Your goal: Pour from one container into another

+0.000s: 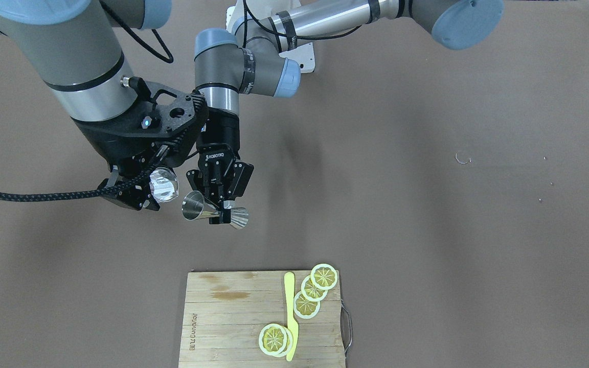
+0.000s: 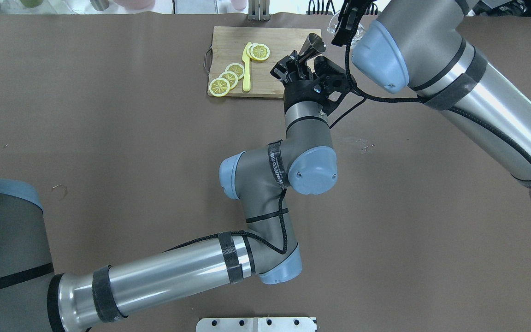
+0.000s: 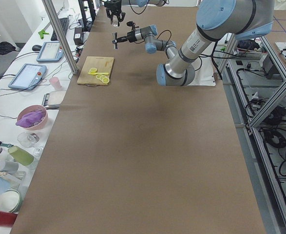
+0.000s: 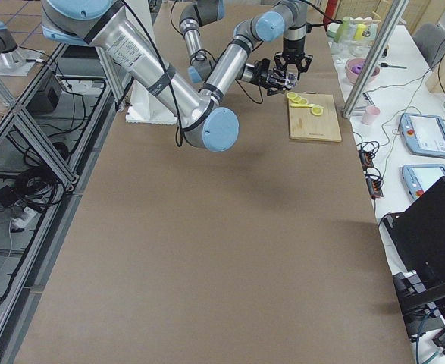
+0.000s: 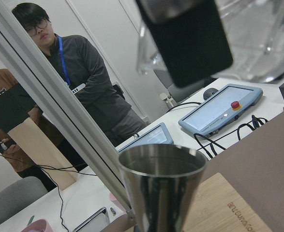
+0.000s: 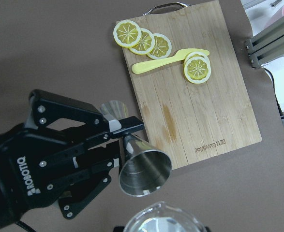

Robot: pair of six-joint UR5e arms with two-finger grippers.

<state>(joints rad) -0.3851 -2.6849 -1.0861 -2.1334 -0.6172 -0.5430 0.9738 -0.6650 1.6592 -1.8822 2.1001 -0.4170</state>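
Note:
My left gripper [image 1: 219, 210] is shut on the narrow waist of the silver jigger [image 1: 192, 207], held above the table. The jigger is tilted, its open mouth leaning toward the clear glass [image 1: 165, 183]. That glass sits in my right gripper [image 1: 157, 190], which is shut on it, close beside the jigger and somewhat higher. The right wrist view looks down into the jigger [image 6: 145, 169], with the glass rim [image 6: 163, 218] at the bottom edge. From the left wrist, the jigger [image 5: 161, 181] stands below the glass [image 5: 265, 38]. Nothing can be seen pouring out.
A wooden cutting board [image 1: 223, 317] lies past the grippers toward the operators' side, carrying lemon slices [image 1: 323, 276] and a yellow knife [image 1: 290, 312]. An aluminium post [image 5: 50, 111] and two people [image 5: 83, 82] stand beyond the table's edge.

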